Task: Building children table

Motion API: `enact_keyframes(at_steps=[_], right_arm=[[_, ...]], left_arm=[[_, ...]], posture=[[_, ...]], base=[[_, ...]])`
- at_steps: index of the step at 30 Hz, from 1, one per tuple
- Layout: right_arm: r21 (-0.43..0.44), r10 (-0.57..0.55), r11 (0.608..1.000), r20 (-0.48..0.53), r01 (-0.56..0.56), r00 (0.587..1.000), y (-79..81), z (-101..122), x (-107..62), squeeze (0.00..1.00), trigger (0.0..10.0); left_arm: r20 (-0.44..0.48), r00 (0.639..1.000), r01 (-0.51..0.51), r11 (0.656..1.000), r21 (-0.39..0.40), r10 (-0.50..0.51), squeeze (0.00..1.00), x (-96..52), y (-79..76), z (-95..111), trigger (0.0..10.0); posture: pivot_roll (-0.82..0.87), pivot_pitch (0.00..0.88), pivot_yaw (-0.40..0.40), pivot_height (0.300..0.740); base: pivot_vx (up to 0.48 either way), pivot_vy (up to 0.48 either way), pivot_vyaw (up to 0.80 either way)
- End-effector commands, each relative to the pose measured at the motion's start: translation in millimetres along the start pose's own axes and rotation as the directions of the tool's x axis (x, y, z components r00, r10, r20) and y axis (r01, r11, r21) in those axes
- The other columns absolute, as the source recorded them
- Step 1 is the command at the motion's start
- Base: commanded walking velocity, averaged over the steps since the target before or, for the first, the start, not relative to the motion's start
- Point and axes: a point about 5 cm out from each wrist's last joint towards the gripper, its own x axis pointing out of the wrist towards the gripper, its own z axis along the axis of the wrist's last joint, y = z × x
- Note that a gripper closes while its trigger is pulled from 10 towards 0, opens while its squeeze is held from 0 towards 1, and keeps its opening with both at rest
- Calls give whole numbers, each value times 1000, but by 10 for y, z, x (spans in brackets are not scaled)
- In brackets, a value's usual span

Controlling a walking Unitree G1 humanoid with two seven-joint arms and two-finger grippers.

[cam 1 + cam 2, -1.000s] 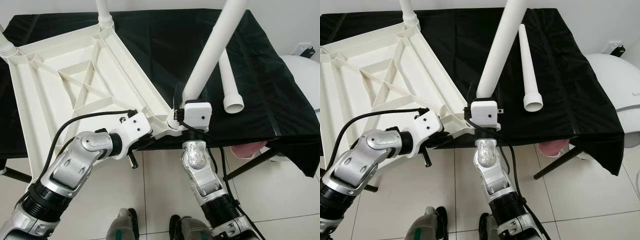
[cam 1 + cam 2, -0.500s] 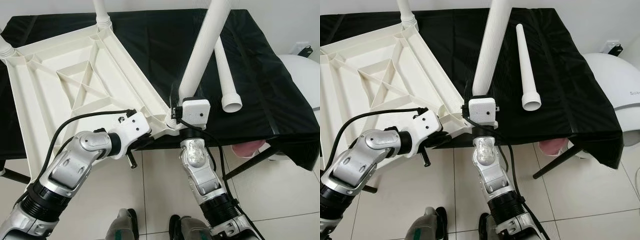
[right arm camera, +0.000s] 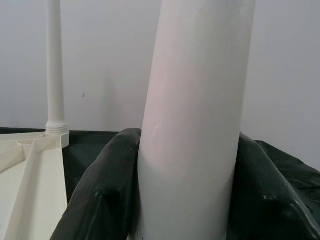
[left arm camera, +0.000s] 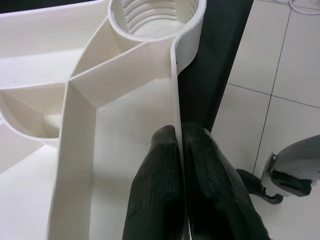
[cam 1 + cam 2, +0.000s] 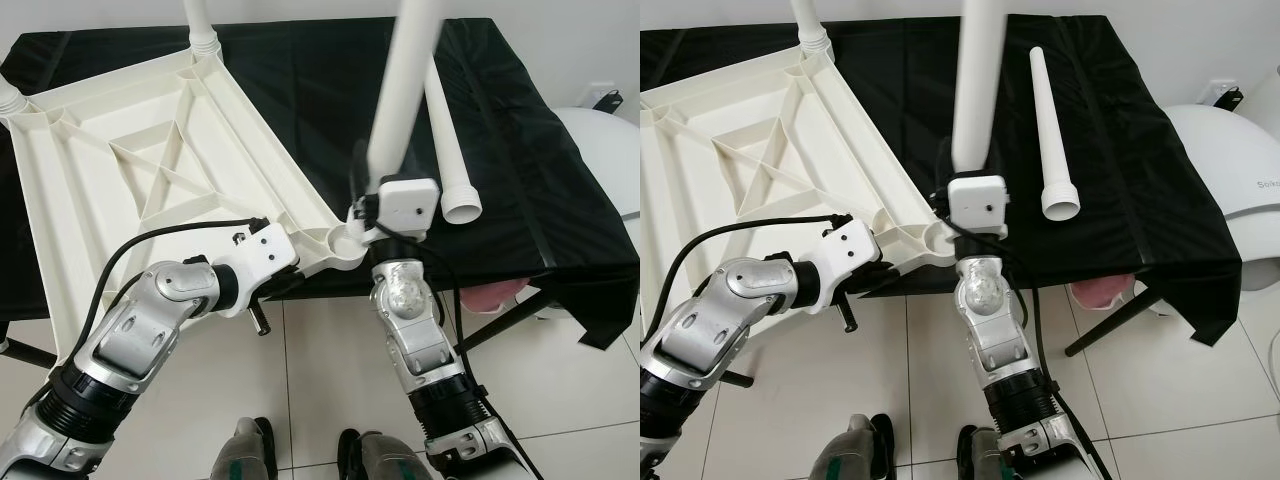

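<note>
Both arms are busy at the near corner of the upturned white tabletop [image 5: 150, 170] on the black-draped desk [image 5: 520, 200].

The left gripper [image 4: 179, 150] pinches the tabletop's thin rim just short of the open corner socket [image 5: 343, 243]. The right gripper [image 3: 187, 200] clamps a white leg [image 5: 975, 85], upright, just beside that socket. A spare leg [image 5: 1050, 130] lies on the cloth towards the desk's right edge. Another leg [image 5: 808, 22] already stands at the far corner.

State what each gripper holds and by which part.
Left gripper pinches the tabletop by its rim wall near the empty corner socket. Right gripper clamps the table leg near its lower end.
</note>
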Motion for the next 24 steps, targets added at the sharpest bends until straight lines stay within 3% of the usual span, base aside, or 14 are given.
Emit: enact_keyframes(at_steps=[1,9,13,22,23,24], right_arm=[[30,-3,1000,-72,5,997,-14,-95,-71,0,10000],[94,-9,995,-160,24,987,-139,-166,-2,0,10000],[176,43,984,-110,-23,993,-201,-60,132,0,10000],[196,82,978,-41,-72,996,-260,45,233,0,10000],[199,86,977,-42,-76,995,-262,46,238,0,10000],[202,93,976,-40,-83,995,-262,47,243,0,10000]], left_arm=[[-38,999,-33,999,-1,33,0,-38,39,-63,10000],[-39,999,-33,999,-1,33,0,-39,37,-66,10000],[-34,999,-33,999,-2,33,0,-30,52,-56,10000],[-8,999,-47,999,-13,47,0,-45,87,-23,10000],[5,998,-55,998,-7,55,290,-48,95,-10,10000],[23,997,-72,997,-26,73,1000,-58,124,3,10000]], posture=[[-7,200,-3,740],[-10,197,-2,740],[-16,194,1,740],[-16,199,0,740],[-16,199,0,740],[-16,200,-1,740]], base=[[0,0,0],[0,0,0],[0,0,0],[0,0,0],[0,0,0],[0,0,0]])
